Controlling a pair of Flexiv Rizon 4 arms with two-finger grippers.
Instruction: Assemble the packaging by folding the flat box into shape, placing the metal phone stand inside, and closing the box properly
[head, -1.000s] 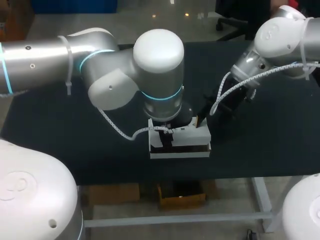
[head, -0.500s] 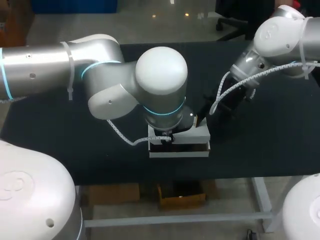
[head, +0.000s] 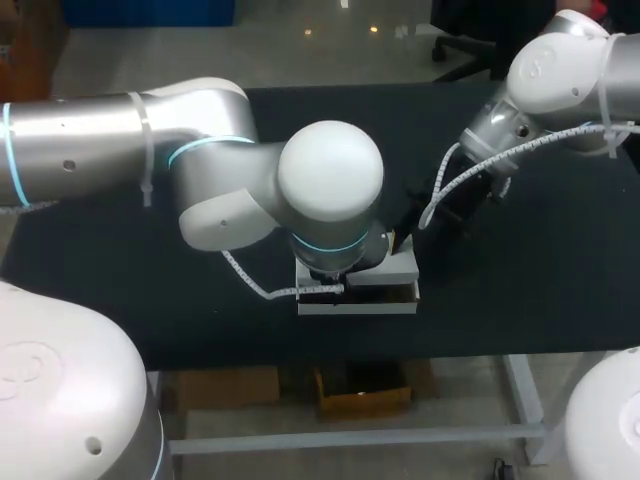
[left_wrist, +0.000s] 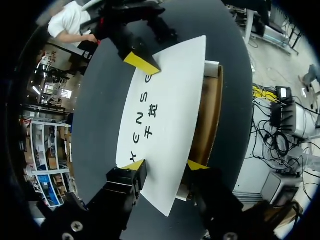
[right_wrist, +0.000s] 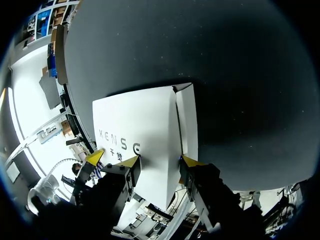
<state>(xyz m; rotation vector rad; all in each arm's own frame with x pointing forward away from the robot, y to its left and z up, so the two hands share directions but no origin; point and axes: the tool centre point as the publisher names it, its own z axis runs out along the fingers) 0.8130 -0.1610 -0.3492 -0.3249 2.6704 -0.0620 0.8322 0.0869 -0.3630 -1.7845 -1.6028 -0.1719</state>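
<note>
Our left arm (head: 330, 180) has turned slightly over the box (head: 356, 303) at the table's (head: 520, 300) near edge, its left gripper (left_wrist: 165, 166) spread astride the nearly flat lid (left_wrist: 165, 110), the right gripper (right_wrist: 161, 161) likewise spread at the far corner; the stand is hidden, so we judge only tucking shut remains.

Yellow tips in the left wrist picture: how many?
3. Two are the left pincer's own, one over the white box lid's near end, one beside it. The third, the right arm's, rests at the lid's far end; its partner may be hidden.
</note>
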